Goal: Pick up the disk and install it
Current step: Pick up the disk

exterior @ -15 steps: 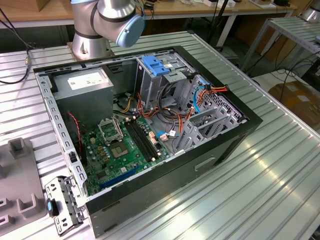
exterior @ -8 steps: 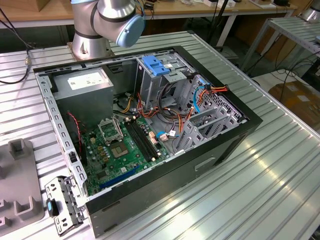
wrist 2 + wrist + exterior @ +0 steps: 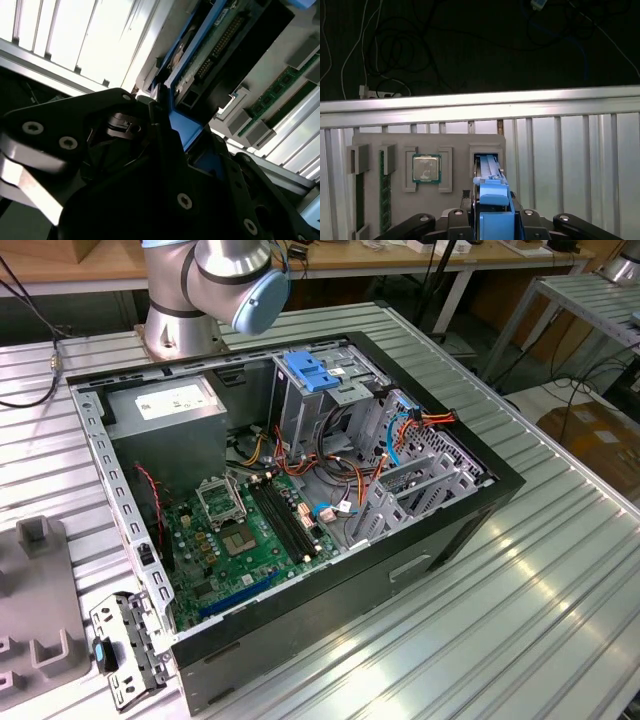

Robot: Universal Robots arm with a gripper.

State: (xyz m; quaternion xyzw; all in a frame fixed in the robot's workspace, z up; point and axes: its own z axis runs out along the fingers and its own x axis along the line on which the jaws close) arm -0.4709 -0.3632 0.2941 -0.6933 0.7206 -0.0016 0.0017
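Lifting the disk out of its holder is judged to be the step in hand. The ribbed worktop [image 3: 560, 570] is seen in the exterior view, and the open case [image 3: 420, 550] is laid flat on it, with a drive cage [image 3: 320, 405] inside.

A grey tray [image 3: 375, 142] is picked out in the first wrist view. There the disk [image 3: 487, 167] is stood on edge in a slot, just beside the chip [image 3: 426, 167]. Whether it has been raised clear of the slot cannot be told.

The pincer [image 3: 495, 212] is clamped on the disk, by the look of it. The blue bracket [image 3: 182, 125] is caught between the dark fingers in both wrist views.

For this to be done well, the hold is best kept on the bracket, away from the connector pins [image 3: 220, 47] and the bare board. A straight pull along the slot is called for, since a tilted disk would likely bind against the slot walls. The squeeze should be judged with care, because a plastic bracket can be expected to flex. The chip beside the slot must not be brushed.
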